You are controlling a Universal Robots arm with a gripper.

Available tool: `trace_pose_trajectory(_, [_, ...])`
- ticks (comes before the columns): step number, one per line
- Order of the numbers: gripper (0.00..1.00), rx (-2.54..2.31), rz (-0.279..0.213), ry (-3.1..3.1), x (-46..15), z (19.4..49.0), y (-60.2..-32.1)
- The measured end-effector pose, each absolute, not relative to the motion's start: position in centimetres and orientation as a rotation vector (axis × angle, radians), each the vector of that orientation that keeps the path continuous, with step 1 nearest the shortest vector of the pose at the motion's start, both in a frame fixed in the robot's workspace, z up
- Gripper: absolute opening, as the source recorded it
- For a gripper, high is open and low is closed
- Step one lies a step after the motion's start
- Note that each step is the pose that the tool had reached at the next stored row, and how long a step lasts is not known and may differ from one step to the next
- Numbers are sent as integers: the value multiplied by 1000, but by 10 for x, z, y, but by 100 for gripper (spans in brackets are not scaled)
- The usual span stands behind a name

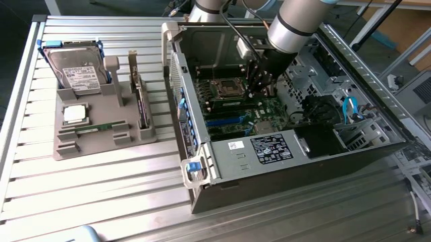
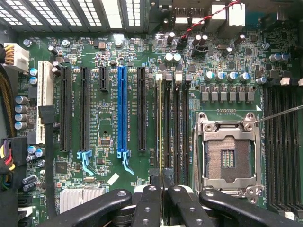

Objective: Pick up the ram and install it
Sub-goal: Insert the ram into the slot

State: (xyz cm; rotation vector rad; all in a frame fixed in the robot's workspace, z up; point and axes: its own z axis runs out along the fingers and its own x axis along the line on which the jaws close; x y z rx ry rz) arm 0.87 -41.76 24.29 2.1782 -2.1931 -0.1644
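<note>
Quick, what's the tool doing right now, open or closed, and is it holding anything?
Tool: closed on the ram, which it holds edge-on at the memory slots of the motherboard.

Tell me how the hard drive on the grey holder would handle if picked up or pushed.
The hard drive looks like a rigid metal box, so it is probably stiff and heavy for its size. Its flat shape should not roll. Its smooth labelled top may be slippery, and posts of the grey holder would likely block a sideways push.
</note>
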Motion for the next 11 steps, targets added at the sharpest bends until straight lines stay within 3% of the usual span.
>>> trace_pose_trajectory(11, [12, 2178, -164, -2193, 9, 242, -416])
